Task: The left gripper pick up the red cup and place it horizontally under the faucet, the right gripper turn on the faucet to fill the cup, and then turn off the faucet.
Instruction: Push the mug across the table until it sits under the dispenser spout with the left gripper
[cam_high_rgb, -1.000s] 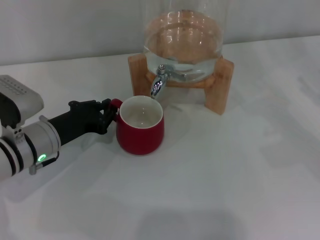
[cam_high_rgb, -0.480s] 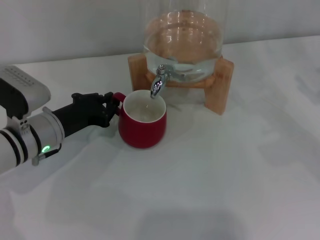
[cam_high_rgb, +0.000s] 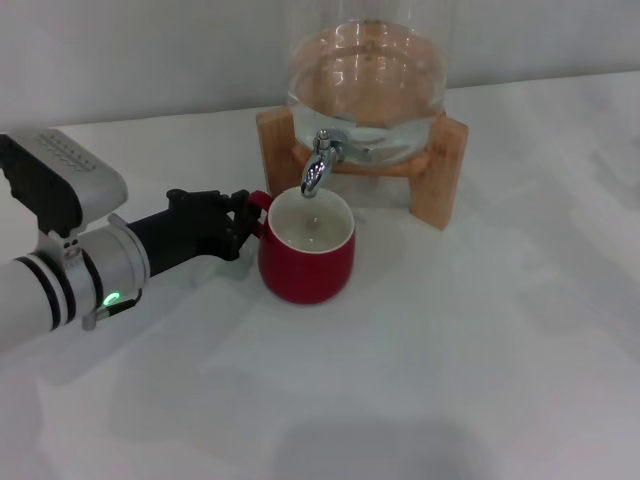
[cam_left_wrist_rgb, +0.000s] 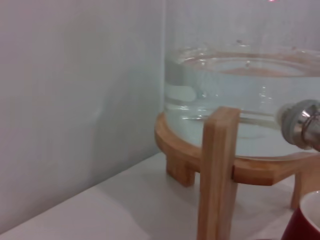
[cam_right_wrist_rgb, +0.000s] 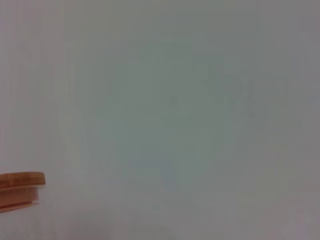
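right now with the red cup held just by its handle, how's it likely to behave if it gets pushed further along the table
The red cup looks like glazed ceramic, so probably rigid and fairly heavy for its size. It stands upright on a wide base, so it should slide, not roll. The left gripper grips only the small handle, so the cup may pivot; its glossy surface could slip, and bumping the faucet risks chipping.
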